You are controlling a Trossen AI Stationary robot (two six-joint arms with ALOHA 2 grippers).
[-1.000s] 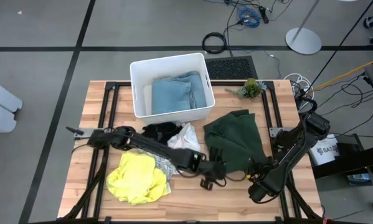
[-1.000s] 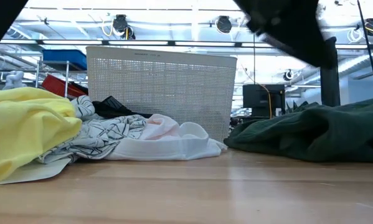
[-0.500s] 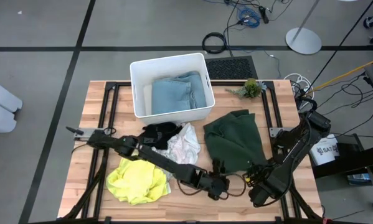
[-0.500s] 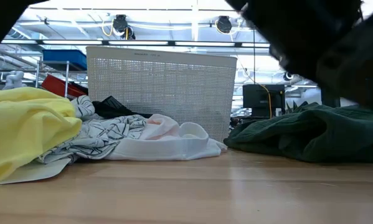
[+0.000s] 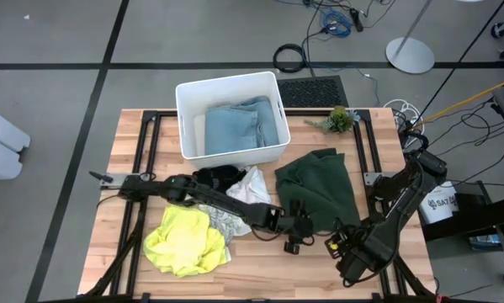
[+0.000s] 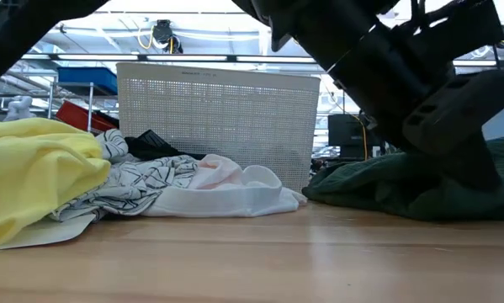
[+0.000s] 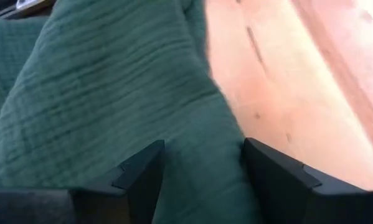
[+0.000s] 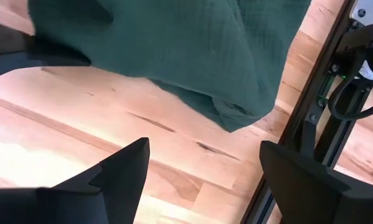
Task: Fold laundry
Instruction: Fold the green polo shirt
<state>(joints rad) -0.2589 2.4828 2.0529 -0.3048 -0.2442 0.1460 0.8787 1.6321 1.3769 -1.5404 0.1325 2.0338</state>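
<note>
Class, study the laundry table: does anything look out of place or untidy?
The light blue garment lies in the white bin. The yellow, patterned white and black garments lie crumpled in a heap, and the dark green garment is rumpled, unfolded.

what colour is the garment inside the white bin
Light blue garment, clearest in the high view.

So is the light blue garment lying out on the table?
No, the light blue garment sits inside the white bin in the high view.
</note>
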